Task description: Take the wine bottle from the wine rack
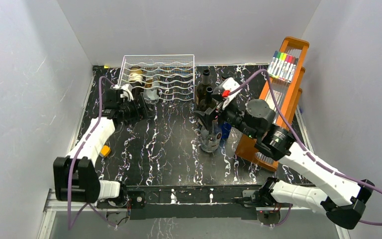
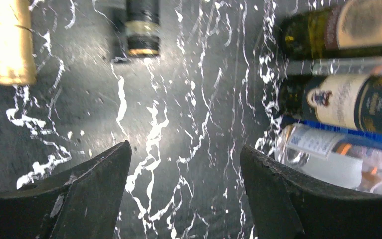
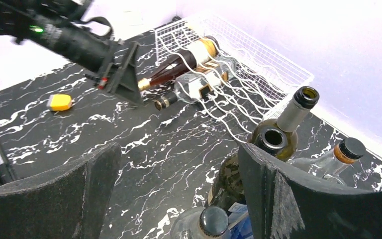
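The silver wire wine rack (image 1: 165, 74) stands at the back of the table. Wine bottles lie in its left cradles, necks sticking out the front: a brown one with a gold neck (image 3: 179, 62) and a clear one (image 3: 199, 84) with a dark neck (image 3: 166, 99). My left gripper (image 1: 146, 107) is open and empty just in front of these necks. In the left wrist view (image 2: 185, 164) only table shows between the fingers, with the gold neck (image 2: 7, 42) and dark neck (image 2: 142, 27) beyond. My right gripper (image 3: 179, 184) is open and empty above standing bottles.
Several bottles stand in a cluster (image 1: 206, 99) right of the rack, with a clear one (image 1: 210, 139) nearest. A tall orange wooden rack (image 1: 278, 109) with coloured markers (image 1: 282, 64) leans at the right. A small yellow object (image 1: 104, 150) lies at the left. White walls enclose the table.
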